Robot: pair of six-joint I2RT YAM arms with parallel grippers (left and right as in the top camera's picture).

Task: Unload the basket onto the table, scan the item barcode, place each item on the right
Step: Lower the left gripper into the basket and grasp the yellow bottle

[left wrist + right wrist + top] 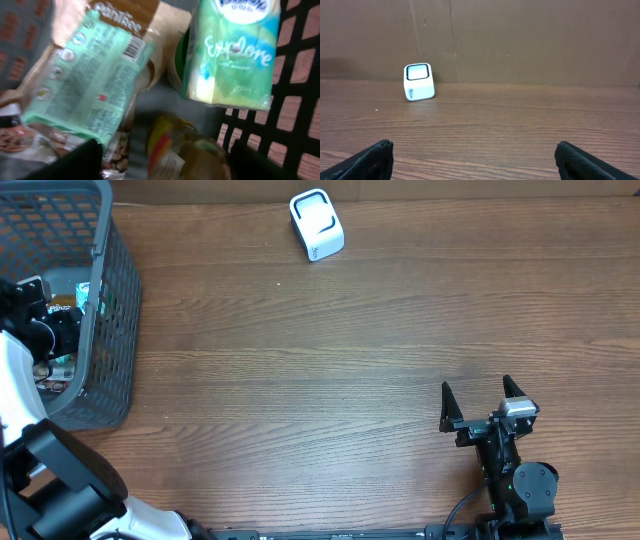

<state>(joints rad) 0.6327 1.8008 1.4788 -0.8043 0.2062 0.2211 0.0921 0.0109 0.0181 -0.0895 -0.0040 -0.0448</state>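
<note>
1. Bench (330, 360) — you are looking down on a wooden surface that is carrying a grey mesh basket (118, 310) at its left edge. A white scanner (316, 224) is standing at the far edge, well apart from the basket.
2. Left hand (60, 330) — it is reaching down inside the basket. In its wrist view you are seeing its two dark fingers (65, 162) standing released and spread, one on each side of a blurred brown item (185, 150). They are not clamping it, and a gap is showing on one side.
3. Basket contents: a green packet (85, 75) is lying tilted over a brown bag, with its barcode (132, 48) facing the camera. A green tissue pack (232, 50) is leaning against the basket wall just beside it. Which of these is the item to scan, you cannot tell.
4. Right hand (482, 402) — it is hovering over the near right part of the bench with its fingers fully released and gripping nothing. In its wrist view the scanner is facing you, well apart from the fingertips.
</note>
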